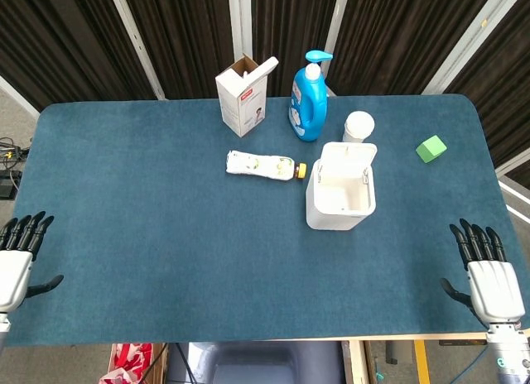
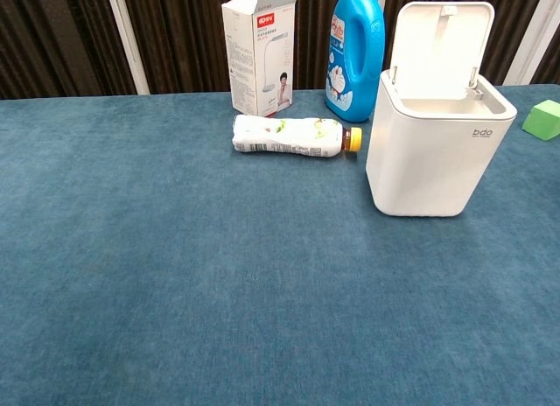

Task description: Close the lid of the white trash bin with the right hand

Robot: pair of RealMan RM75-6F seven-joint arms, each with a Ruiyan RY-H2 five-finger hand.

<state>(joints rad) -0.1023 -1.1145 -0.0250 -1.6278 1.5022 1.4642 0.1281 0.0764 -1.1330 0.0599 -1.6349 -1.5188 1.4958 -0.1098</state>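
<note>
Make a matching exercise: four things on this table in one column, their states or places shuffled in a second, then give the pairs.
1. lid
2. bottle with the yellow cap
3. green block
4. right hand

A. lying on its side
B. near the table's front edge, holding nothing
C. standing up, open
D. far right of the white trash bin

Pairs: 1-C, 2-A, 3-D, 4-B

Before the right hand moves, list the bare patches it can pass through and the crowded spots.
Free: table in front of the white trash bin, toward the right hand; and between bin and green block. Crowded: behind and left of the bin, by the white cup, blue bottle, lying bottle and carton.
</note>
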